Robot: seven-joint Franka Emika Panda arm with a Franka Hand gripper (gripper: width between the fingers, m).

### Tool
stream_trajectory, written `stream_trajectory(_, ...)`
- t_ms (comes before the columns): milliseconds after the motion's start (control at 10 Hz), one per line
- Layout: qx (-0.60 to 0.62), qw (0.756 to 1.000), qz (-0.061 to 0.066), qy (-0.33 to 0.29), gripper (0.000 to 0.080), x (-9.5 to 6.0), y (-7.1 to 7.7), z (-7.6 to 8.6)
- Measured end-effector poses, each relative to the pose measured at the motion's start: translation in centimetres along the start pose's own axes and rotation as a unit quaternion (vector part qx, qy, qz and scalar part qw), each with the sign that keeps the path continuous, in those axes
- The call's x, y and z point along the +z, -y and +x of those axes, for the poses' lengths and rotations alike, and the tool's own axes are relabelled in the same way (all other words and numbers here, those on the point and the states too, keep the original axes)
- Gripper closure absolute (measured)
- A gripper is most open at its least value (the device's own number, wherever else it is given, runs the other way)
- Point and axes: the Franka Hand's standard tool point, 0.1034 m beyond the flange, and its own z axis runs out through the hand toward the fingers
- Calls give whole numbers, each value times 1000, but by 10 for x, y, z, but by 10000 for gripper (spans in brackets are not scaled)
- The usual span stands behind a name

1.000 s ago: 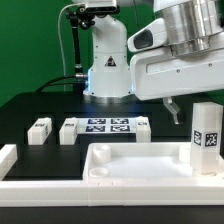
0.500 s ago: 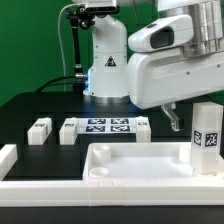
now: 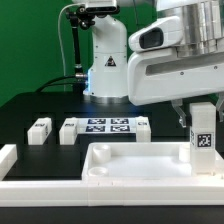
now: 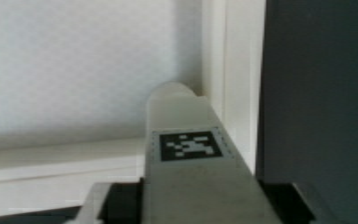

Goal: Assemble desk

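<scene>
The white tabletop (image 3: 125, 152) lies at the front with its raised rim up, and it also shows in the wrist view (image 4: 69, 80). A white tagged leg (image 3: 202, 135) stands upright at the tabletop's corner on the exterior view's right. My gripper (image 3: 196, 112) is shut on this leg near its top. In the wrist view the leg (image 4: 194, 150) fills the gap between the dark fingers (image 4: 286, 204) of the gripper (image 4: 197, 206) and points down into the corner by the rim (image 4: 233, 60). Whether it touches the socket is hidden.
Three loose legs lie behind the tabletop: one (image 3: 39, 130), a second (image 3: 68, 130) and a third (image 3: 143, 125). The marker board (image 3: 105, 127) lies between them. Low white border rails (image 3: 8, 160) run along the left and front. The robot base (image 3: 105, 60) stands at the back.
The gripper has closed on the upright leg. The leg has moved slightly to the left.
</scene>
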Motion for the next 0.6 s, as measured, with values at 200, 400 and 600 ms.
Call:
stream_trajectory(200,178,984,3,-6,505,0,2,1)
stream_trajectory(400,350,937,8,-10,505,1,4,3)
stream_trajectory(600,458,889,7,-5,504,3,11,-1)
